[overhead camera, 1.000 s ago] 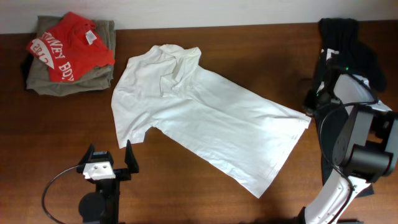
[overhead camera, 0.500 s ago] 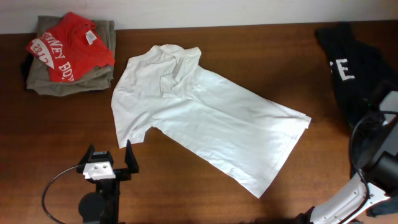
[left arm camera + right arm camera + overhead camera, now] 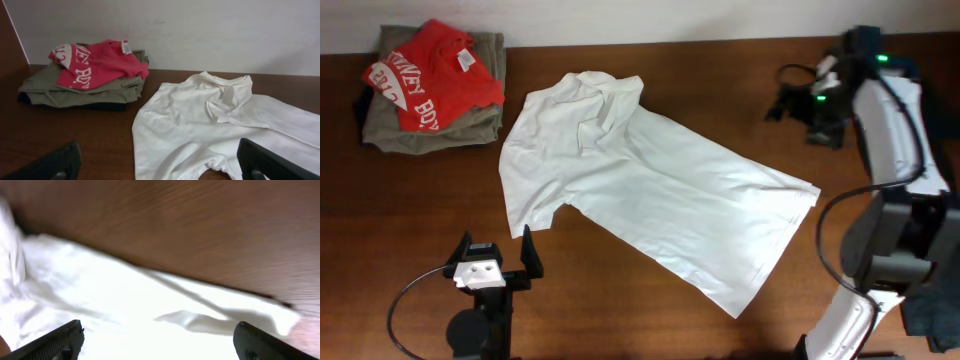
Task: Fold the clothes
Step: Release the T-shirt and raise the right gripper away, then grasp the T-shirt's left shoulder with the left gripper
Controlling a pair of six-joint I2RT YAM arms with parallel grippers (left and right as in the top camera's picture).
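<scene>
White T-shirt [image 3: 650,195] lies spread flat at the centre of the wooden table [image 3: 410,220]. It is set diagonally, collar toward the far left and hem toward the near right. Left gripper [image 3: 495,252] sits at the near edge, close to one sleeve, fingers wide apart and empty. Right gripper [image 3: 780,95] hangs over the far right of the table, fingers wide apart, holding nothing. Folded stack [image 3: 390,130], with a red shirt [image 3: 435,80] uppermost, occupies the far-left corner.
</scene>
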